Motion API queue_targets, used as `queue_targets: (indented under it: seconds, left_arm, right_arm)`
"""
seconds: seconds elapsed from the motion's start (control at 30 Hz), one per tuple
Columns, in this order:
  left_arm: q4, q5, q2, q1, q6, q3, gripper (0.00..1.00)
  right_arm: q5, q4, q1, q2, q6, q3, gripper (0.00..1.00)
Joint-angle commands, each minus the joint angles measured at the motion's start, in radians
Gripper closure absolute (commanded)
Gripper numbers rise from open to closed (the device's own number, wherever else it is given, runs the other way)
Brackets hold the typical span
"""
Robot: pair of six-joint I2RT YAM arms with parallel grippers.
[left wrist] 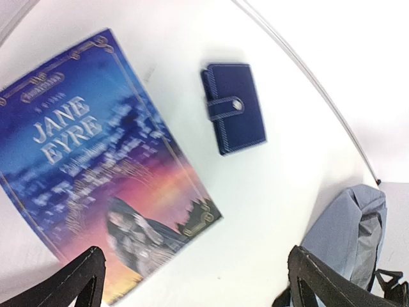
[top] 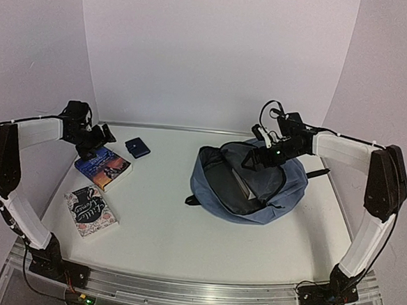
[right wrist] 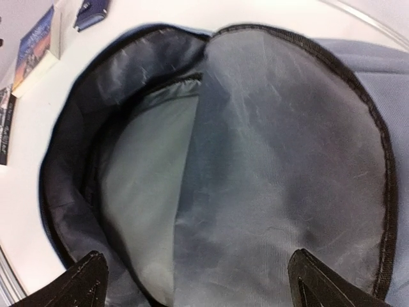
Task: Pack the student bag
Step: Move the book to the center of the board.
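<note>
The slate-blue student bag [top: 292,180] lies right of centre with its main compartment wide open, grey lining showing [right wrist: 275,160]. My right gripper [top: 259,158] hovers over the opening, open and empty. My left gripper [top: 101,137] is open and empty, just above the far edge of the Jane Eyre book [top: 103,166], whose cover takes up the left part of the left wrist view [left wrist: 96,166]. A small navy wallet [top: 137,147] lies beyond it and shows in the left wrist view [left wrist: 234,115]. A second book with a dark floral cover [top: 91,211] lies at the near left.
White walls close the table at the back and sides. A black bag strap [top: 318,174] sticks out right of the bag. A metal rail [top: 194,291] runs along the near edge. The bag's edge shows in the left wrist view [left wrist: 348,230].
</note>
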State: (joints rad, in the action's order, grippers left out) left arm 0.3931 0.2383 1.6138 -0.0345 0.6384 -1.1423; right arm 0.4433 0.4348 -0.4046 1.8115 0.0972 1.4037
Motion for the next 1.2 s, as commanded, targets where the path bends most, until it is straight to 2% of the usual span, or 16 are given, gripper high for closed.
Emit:
queue_targets:
  seconds: [0.0,0.33,0.47,0.57,0.7,0.87,0.97,1.07,1.17]
  left_arm:
    - [-0.050,0.080,0.057,0.131,-0.077,-0.029,0.00]
    - [-0.024,0.027,0.264,0.197,-0.224,-0.239,0.00]
    - [-0.011,-0.041,0.339,0.199,-0.285,-0.310,0.00]
    - [0.002,-0.064,0.405,0.203,-0.311,-0.361,0.00]
    - [0.016,-0.067,0.474,0.202,-0.346,-0.404,0.00]
    - [0.009,-0.105,0.529,0.202,-0.372,-0.419,0.00]
    - [-0.006,-0.081,0.535,0.201,-0.372,-0.388,0.00]
    - [-0.035,-0.012,0.498,0.188,-0.357,-0.327,0.03]
    - [-0.041,-0.001,0.438,0.139,-0.357,-0.274,0.05]
  right_arm:
    - [0.041,-0.010,0.000,-0.088,-0.008,-0.024,0.02]
    - [-0.011,-0.042,-0.002,-0.191,-0.044,-0.055,0.02]
    - [-0.006,-0.048,-0.002,-0.218,-0.027,-0.085,0.02]
    - [-0.010,-0.107,-0.002,-0.262,-0.120,-0.130,0.02]
    - [0.081,-0.126,-0.002,-0.293,-0.109,-0.174,0.02]
    - [0.201,-0.078,-0.002,-0.247,-0.146,-0.138,0.02]
    - [0.282,-0.076,-0.001,-0.228,-0.179,-0.136,0.02]
    - [0.333,-0.077,-0.005,-0.201,-0.223,-0.132,0.02]
    - [0.321,-0.077,-0.030,-0.171,-0.242,-0.124,0.02]
